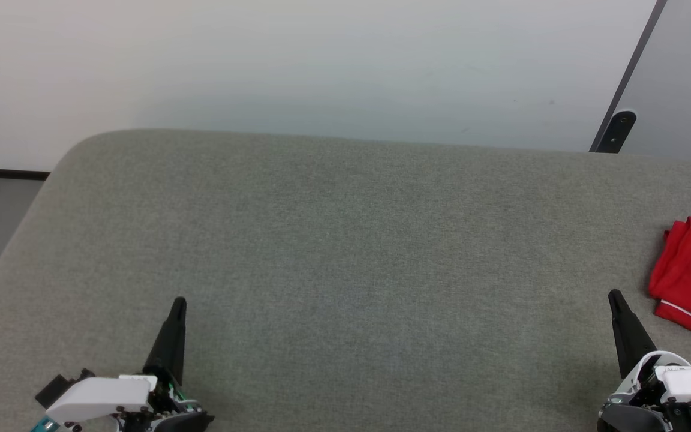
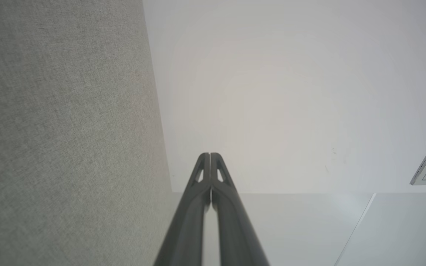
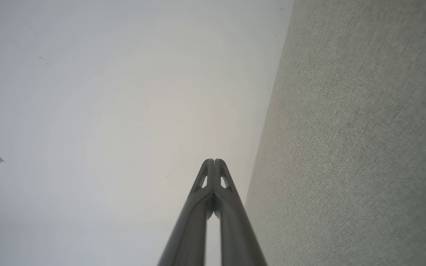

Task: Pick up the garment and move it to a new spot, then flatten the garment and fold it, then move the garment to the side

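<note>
Count: two hands, one garment, one worktop.

Left: the left hand (image 1: 179, 305), two long dark fingers on a white wrist, is closed tip to tip and holds nothing. It sits low over the grey fabric-covered worktop (image 1: 345, 252), which has rounded corners.

Right: the right hand (image 1: 615, 297), of the same build, is likewise closed and empty.

Far right: the red fabric garment (image 1: 687, 270), with a thin white stripe near its lower edge, lies gathered in layers on the worktop. It is near the right hand but apart from it.
</note>
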Motion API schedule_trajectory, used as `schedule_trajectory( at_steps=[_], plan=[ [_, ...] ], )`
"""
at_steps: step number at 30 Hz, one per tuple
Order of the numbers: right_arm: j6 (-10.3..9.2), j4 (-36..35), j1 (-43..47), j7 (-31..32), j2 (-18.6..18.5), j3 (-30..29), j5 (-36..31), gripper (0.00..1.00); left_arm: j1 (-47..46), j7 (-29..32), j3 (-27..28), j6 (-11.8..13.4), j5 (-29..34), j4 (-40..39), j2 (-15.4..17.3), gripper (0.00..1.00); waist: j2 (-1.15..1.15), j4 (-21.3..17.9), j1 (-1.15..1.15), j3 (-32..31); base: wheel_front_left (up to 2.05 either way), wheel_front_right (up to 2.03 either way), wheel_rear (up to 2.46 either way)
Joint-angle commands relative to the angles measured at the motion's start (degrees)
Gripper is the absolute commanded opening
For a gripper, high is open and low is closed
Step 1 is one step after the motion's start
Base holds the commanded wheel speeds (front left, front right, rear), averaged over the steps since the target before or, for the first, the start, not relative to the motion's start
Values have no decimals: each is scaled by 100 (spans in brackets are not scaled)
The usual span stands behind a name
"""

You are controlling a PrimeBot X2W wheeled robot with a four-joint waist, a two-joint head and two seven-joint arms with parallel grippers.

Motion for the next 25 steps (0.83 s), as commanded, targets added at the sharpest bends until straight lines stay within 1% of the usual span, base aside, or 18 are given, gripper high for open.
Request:
schedule_trajectory(
  at_steps=[1,25],
  plan=[
    [-4,1,-23,13,20,22,23,0,-61,19,21,-1,-4,7,-7,0,0,0,0,0,0,0,0],
    [-4,1,-23,12,20,22,24,0,-62,18,22,-1,-3,7,-8,0,0,0,0,0,0,0,0]
  ],
)
